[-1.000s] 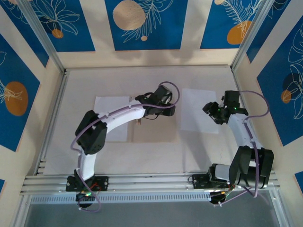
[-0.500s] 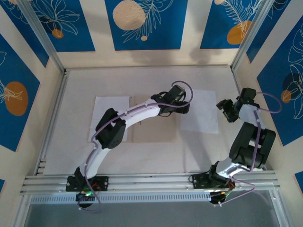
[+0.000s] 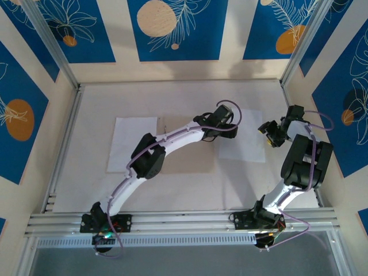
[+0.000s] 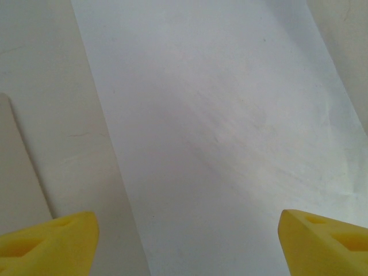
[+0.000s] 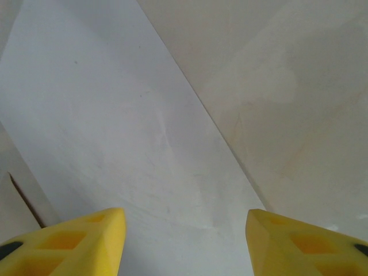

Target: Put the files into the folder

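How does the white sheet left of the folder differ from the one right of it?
The left sheet lies left of the folder; the right sheet lies right of it. No gripper is over the left sheet; the open left gripper hangs over the right sheet's left edge, the part-open right gripper near its right edge. Both are plain white, flat, outside the folder.

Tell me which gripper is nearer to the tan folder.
Left. The left gripper hovers just past the right edge of the folder, over the white sheet beside it. The right gripper sits at that sheet's far edge.
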Robot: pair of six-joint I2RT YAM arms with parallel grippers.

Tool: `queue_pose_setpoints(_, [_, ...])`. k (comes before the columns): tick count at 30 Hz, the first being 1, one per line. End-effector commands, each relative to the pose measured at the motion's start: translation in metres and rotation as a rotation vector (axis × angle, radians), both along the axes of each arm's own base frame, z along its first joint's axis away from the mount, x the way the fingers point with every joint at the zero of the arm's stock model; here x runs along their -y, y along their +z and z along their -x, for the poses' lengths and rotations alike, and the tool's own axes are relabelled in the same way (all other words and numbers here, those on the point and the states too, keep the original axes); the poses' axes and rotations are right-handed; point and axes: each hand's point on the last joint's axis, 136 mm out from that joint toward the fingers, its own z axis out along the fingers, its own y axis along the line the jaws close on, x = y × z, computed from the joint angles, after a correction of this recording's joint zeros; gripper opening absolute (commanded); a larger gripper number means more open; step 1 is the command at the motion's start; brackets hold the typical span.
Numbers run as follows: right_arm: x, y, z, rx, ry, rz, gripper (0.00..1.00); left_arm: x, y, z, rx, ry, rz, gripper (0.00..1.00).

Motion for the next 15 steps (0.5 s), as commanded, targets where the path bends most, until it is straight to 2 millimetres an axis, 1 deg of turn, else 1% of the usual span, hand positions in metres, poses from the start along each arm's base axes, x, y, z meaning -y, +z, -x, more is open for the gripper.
queue_pose_setpoints(1, [-0.002,-0.004,-0.005,-0.018,0.030,0.013,0.58,0.007,-0.008,0.006,-0.031,-0.008,-0.005,0.81])
queue_pose_setpoints(9, [-0.008,-0.015,-0.007,-0.046,0.049,0.014,0.58,0.009,-0.018,0.001,-0.073,0.034,0.004,0.80])
queue_pose_setpoints(15, [-0.005,-0.021,-0.006,-0.073,0.051,0.042,0.58,0.013,-0.020,0.006,-0.112,0.035,0.030,0.79])
